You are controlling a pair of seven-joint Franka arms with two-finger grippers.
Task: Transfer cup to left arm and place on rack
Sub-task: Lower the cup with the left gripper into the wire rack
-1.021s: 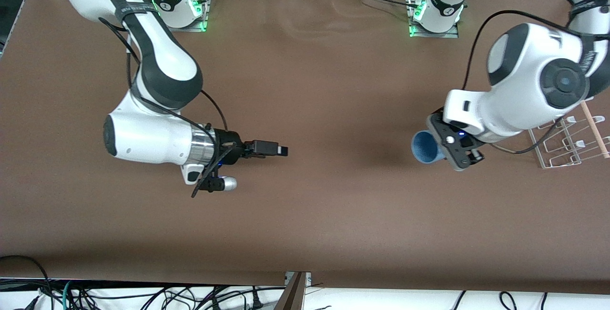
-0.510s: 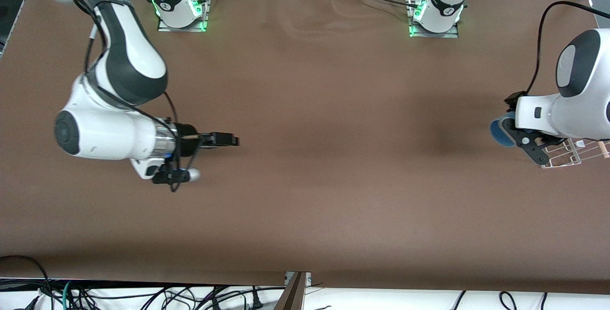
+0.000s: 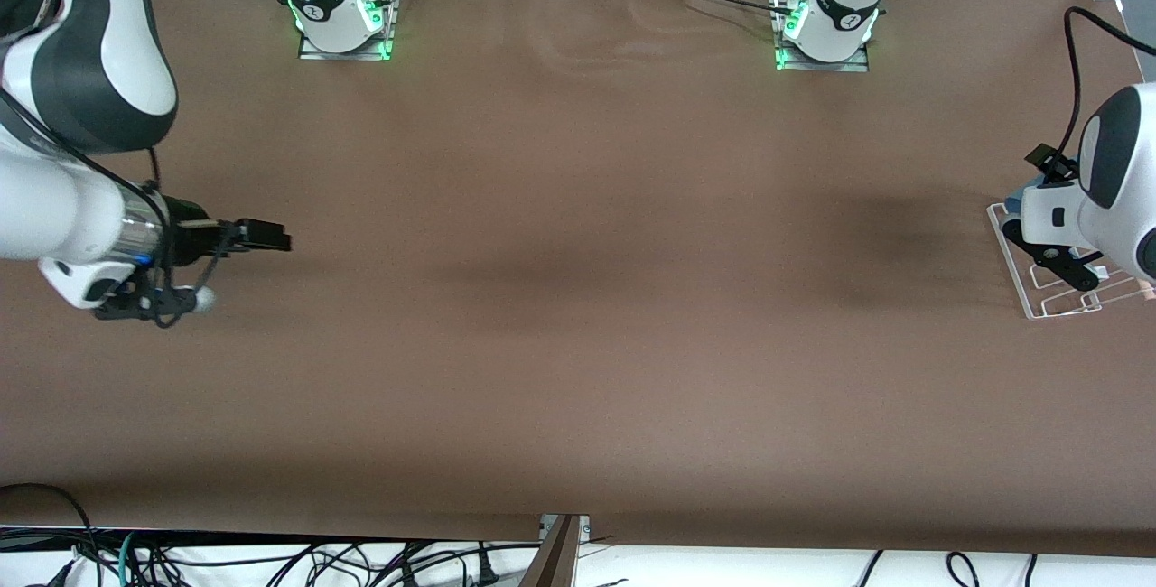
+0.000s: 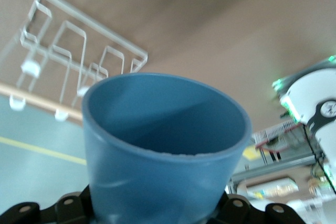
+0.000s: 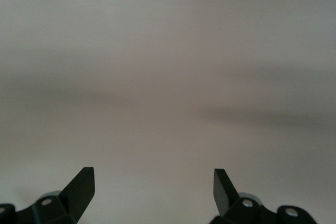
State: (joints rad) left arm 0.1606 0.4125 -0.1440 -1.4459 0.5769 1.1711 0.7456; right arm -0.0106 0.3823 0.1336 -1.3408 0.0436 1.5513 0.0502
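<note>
- Left wrist view shows the left gripper [image 4: 157, 216] clamped on the cup [image 4: 163, 145], held over the rack [image 3: 1061, 284], loops well beyond its mouth.
- Right gripper [image 5: 152, 187] moves away, spread empty over the worktop [image 3: 578, 298].

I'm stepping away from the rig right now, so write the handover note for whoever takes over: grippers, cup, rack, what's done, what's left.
Left gripper: shut on the cup, in the air over the rack at the left arm's end of the table. The cup's open mouth faces the left wrist camera.
Right gripper: open, holding nothing, over bare table at the right arm's end; that arm is moving away.
Done: the cup is in the left arm's grip, but not yet on the rack.
Left: lower the cup onto the rack's wire loops, open the fingers, pull the left arm clear.
</note>
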